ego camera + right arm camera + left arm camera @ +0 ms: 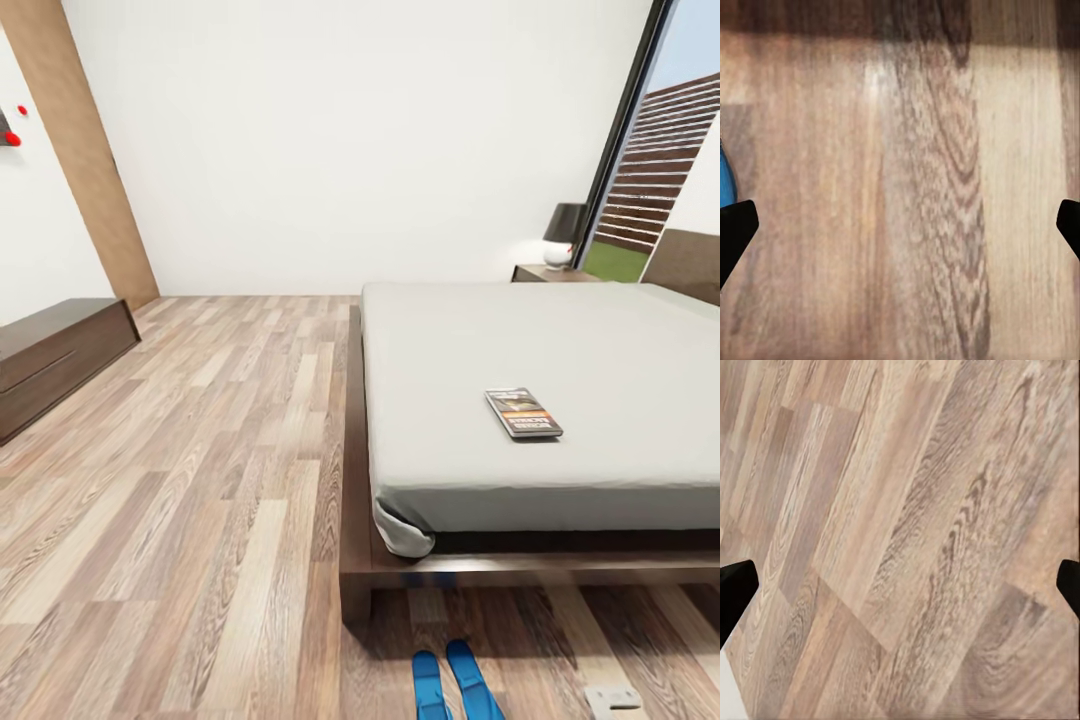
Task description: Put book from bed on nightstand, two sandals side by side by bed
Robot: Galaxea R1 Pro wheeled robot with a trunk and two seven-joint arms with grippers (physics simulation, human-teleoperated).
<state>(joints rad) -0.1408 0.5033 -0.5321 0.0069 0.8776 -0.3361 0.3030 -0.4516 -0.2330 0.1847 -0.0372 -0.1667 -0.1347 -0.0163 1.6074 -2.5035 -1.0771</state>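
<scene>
- Left fingers (pixel 900 585) spread wide over bare plank floor (pixel 915 510), holding nothing.
- Sandals (pixel 456 685) already side by side on floor at bed (pixel 540 400) foot; likely done.
- Right fingers (pixel 900 225) spread, empty, blue sandal edge just beside one.
- Book (pixel 523 412) on mattress, far from both; nightstand (pixel 552 273) move pending.

head: looks down over bed (pixel 560 400) | wrists: close above floor (pixel 907 525) | shared: maybe a sandal (pixel 726 180)

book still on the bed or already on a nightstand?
On the bed: the book lies flat on the mattress near its foot end; the nightstand holds a lamp.
</scene>
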